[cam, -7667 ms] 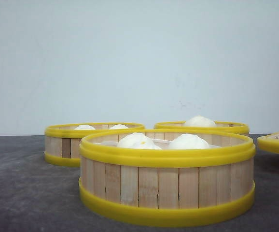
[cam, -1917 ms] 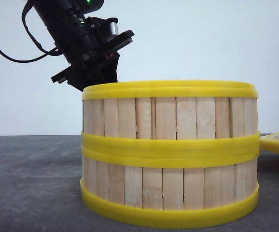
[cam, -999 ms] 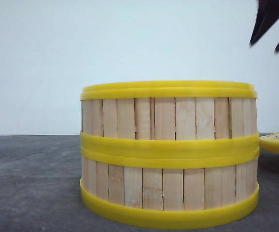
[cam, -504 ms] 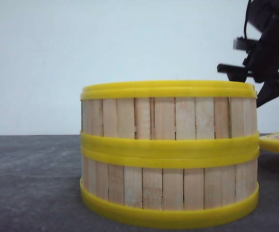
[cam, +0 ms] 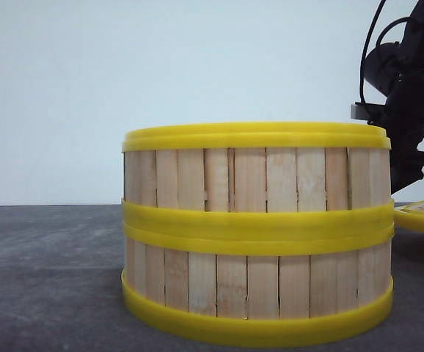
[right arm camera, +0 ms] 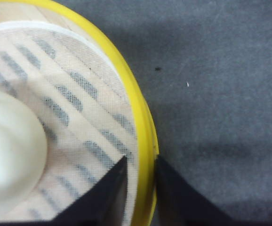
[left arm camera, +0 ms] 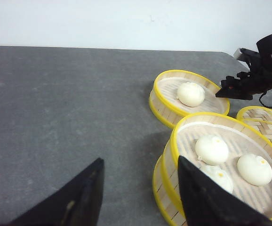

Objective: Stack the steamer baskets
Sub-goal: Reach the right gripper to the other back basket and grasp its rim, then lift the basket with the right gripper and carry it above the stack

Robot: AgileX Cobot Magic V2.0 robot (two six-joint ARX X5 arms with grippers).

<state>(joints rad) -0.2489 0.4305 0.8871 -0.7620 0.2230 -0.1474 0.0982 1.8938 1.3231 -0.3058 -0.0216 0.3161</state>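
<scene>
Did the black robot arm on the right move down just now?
Yes. The right arm dropped lower beside the stacked baskets, behind their top rim.

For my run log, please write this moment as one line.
stack: two baskets | left gripper: open, empty, beside stack | right gripper: fingers astride rim of single basket with one bun | lid: on table

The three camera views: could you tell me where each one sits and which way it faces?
Front view: low at table level, facing the two-basket stack; right arm behind it.
Left wrist view: raised, looking down over the stack, the single basket and the open left gripper.
Right wrist view: close above the single basket's rim, the right gripper straddling it.
The front and left wrist views share the stack.
</scene>
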